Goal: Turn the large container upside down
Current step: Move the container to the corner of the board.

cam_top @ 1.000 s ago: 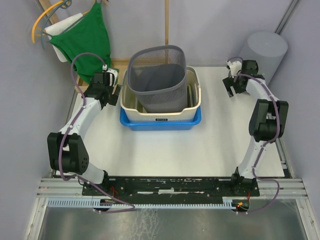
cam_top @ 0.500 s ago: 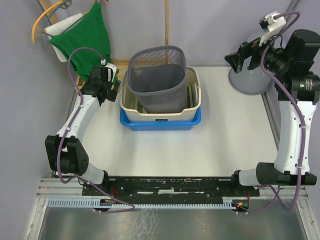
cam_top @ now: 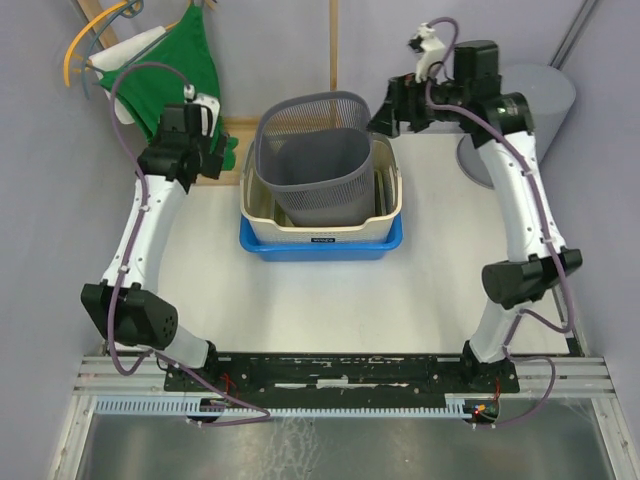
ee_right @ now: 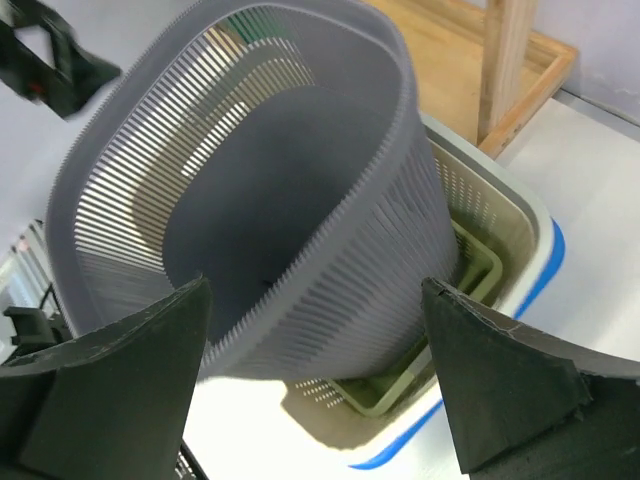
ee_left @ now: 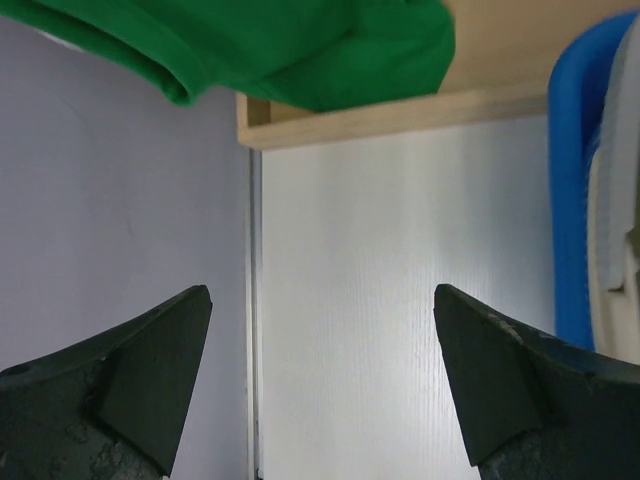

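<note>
The large container is a tall grey slatted basket [cam_top: 315,150] [ee_right: 250,200], standing upright and leaning a little, mouth up, inside a stack of low tubs. My right gripper [cam_top: 385,115] [ee_right: 320,370] hangs open just above and to the right of its rim, with the basket's side wall seen between the fingers and not touched. My left gripper [cam_top: 225,158] [ee_left: 320,380] is open to the left of the stack, over bare table, with nothing between its fingers.
The basket stands in a cream tub [cam_top: 390,200] [ee_right: 480,190] with a green basket [ee_right: 470,270] inside, all in a blue tub [cam_top: 320,245] [ee_left: 570,200]. Green cloth [cam_top: 170,80] [ee_left: 300,50] hangs at back left over a wooden frame [ee_left: 400,115] [ee_right: 510,60]. A grey round bin [cam_top: 530,100] is back right.
My right arm has swung up from the back right corner and across to the left, to the grey basket's right rim. My left gripper has risen and drawn back a little.
</note>
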### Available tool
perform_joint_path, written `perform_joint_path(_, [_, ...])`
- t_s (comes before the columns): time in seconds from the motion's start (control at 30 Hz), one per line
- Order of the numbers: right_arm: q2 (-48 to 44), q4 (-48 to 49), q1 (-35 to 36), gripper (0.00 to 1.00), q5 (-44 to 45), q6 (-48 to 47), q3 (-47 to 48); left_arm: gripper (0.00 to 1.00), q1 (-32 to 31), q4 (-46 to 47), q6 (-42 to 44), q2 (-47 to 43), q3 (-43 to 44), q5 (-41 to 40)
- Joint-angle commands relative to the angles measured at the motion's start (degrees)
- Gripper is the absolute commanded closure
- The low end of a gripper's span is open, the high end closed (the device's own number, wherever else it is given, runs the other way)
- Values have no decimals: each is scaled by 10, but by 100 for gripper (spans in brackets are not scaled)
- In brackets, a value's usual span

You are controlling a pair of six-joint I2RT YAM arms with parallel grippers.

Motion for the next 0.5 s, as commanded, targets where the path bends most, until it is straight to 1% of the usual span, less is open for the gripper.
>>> perform_joint_path(0.0, [47,-63,69,7,128,-45,133,1,-1,-81,-8,18,164,44])
perform_joint_path(0.07, [65,-65,94,7,158,-55,155,1,-2,-118,-15,33,220,68])
perform_joint_path(0.17, [81,-69,134,7,213,-82,169,1,-1,-133,-17,36,239,74])
perform_joint_path(0.23, [89,-72,148,7,254,-99,170,1,-1,-129,-15,30,223,70])
perform_joint_path(0.47, [105,-74,149,7,333,-123,158,1,-1,-87,2,-12,126,40])
